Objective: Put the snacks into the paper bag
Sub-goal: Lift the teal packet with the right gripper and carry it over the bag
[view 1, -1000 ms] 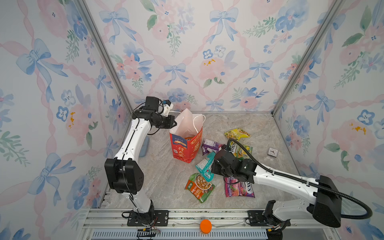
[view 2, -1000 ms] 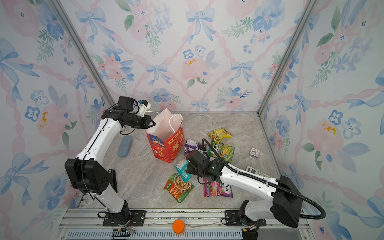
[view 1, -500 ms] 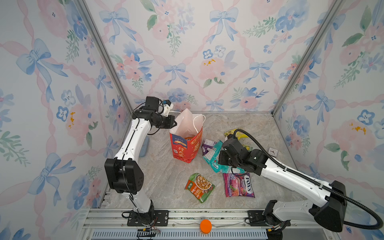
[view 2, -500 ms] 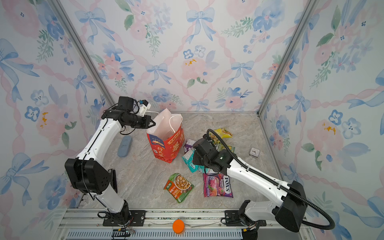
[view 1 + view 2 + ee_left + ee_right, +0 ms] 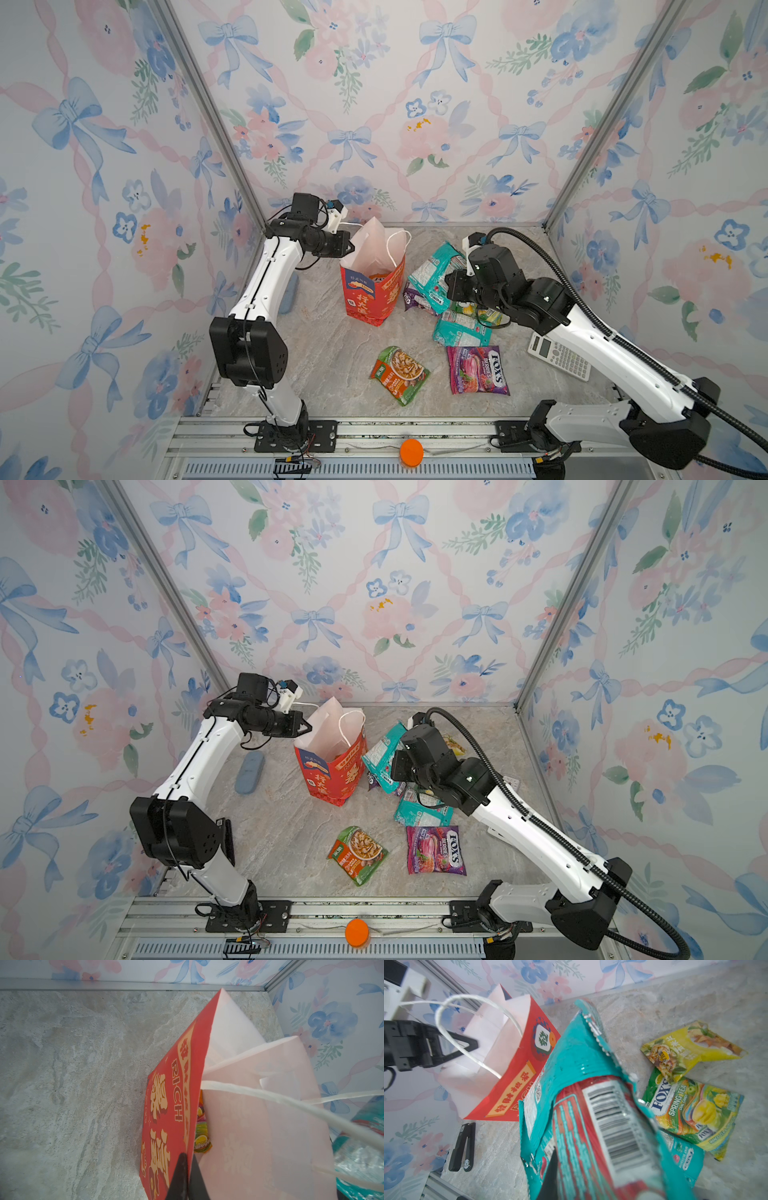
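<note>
The right jaws have risen off the grey, marble-veined bench within the last second. They bring with them a crinkly teal plastic packet with a red panel and a barcode. They are shut narrowly on its lower edge, so the limp foil stands up from them, its serrated top seam leaning toward the upright red paper carrier bag. The bag stands just beyond the packet; whether the two touch cannot be told. The left jaws have not moved: they stay pinched thin on the bag's rim, one black finger outside the red printed wall and one against the pale pink lining, holding the mouth open. White cord handles arch past them. Deep inside, beyond the left jaws, lies a glossy orange-and-green packet. The lift looks done; carrying the packet over the rim and letting go remains, and the slack foil could snag a cord. Beneath the right jaws lie a second teal packet, a green-yellow "FOX'S Spring Tea" packet and a yellow packet. Well apart from both jaws lie a purple "FOX'S" packet and a green-orange packet, so much is still to be bagged.
</note>
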{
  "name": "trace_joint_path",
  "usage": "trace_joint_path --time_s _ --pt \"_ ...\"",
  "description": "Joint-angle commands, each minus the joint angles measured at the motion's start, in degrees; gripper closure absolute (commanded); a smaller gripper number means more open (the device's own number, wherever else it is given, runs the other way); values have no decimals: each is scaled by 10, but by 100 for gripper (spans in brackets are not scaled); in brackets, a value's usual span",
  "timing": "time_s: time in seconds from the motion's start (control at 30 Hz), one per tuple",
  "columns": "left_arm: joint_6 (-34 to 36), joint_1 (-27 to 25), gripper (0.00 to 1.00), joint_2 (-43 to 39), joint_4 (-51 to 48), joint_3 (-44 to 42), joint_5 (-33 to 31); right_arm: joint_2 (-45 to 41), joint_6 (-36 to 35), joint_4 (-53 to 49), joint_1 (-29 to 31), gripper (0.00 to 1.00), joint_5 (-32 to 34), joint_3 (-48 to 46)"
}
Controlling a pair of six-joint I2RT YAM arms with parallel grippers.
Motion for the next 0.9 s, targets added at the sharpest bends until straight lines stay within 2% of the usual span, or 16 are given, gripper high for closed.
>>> trace_joint_path --time_s 0.0,0.3,0.63,0.87 --pt "-2 -3 100 -8 -4 -12 -5 15 -45 17 0 100 3 43" --pt "-1 -3 100 -9 -5 -12 -8 75 -90 22 33 100 -4 143" --pt "-1 -3 100 -7 -5 -15 -10 145 -127 -21 124 100 5 265" --pt "-1 -4 100 -8 -4 -15 -10 212 -135 -7 134 100 -37 328"
